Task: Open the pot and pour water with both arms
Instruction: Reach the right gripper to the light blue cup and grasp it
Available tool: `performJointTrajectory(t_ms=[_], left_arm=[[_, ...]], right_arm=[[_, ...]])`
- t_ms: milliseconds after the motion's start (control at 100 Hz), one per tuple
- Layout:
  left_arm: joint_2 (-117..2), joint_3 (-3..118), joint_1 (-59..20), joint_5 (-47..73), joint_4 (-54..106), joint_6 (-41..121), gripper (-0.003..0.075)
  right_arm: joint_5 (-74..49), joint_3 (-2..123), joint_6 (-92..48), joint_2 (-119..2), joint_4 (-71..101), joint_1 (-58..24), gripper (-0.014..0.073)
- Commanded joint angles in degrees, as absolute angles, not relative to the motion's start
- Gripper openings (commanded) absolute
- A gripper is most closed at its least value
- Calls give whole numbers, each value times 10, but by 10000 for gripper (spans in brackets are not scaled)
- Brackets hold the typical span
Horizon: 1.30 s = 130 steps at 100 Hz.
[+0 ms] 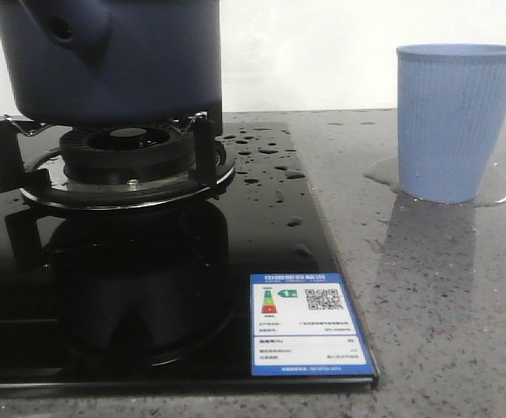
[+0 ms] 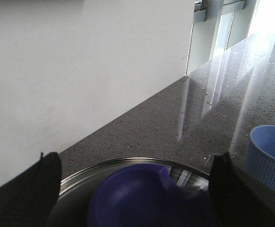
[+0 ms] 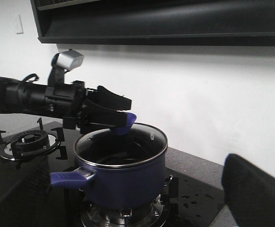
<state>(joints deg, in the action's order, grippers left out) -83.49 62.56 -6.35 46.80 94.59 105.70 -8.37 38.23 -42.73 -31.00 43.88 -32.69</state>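
The black glass stove [image 1: 148,287] fills most of the front view, set into a speckled grey counter [image 1: 444,305]. The pot [image 1: 104,57] sits on the burner stand [image 1: 122,165] at the stove's back left; the right wrist view shows it whole [image 3: 123,182], with its stub handle [image 3: 68,178] sticking out sideways. A glass lid with a metal rim [image 3: 120,142] lies on the pot, level, with its blue knob [image 3: 124,124] at the middle. The left gripper [image 3: 116,113] reaches in from the side, its fingers [image 3: 111,97] spread above and below the knob; whether they press on it cannot be told. A light blue ribbed cup [image 1: 457,122] stands upright on the counter to the right, well apart from the pot. Water [image 1: 270,161] lies as drops on the glass near the burner and as a shiny film [image 1: 496,193] around the cup's base. Of the right gripper both dark fingers show, wide apart, so it is open.
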Motion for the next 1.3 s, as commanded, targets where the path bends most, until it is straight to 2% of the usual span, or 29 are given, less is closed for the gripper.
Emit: performJointTrajectory(t_ms=[0,470,540,690,780,970,1120,1290], left_arm=[[-836,656,-66,488,979,1058,568],[-883,658,-66,499,978,1058,557],[-883,658,-66,511,983,1058,507],[-882,658,-65,542,999,1058,329],[-875,659,-65,562,1007,1058,273],[-838,678,-65,577,1009,1058,270],[-789,680,-65,576,1014,1055,270],[-735,680,-65,575,1013,1036,270]], right_arm=[[-61,402,-433,-317,439,-326,646],[-64,402,-433,-317,439,-326,646],[-64,402,-433,-317,439,-326,646],[-63,400,-433,-319,428,-326,643],[-60,400,-433,-324,404,-326,643],[-41,393,-433,-350,320,-307,643],[29,348,-433,-356,324,-249,643],[30,277,-432,-356,389,-195,643]])
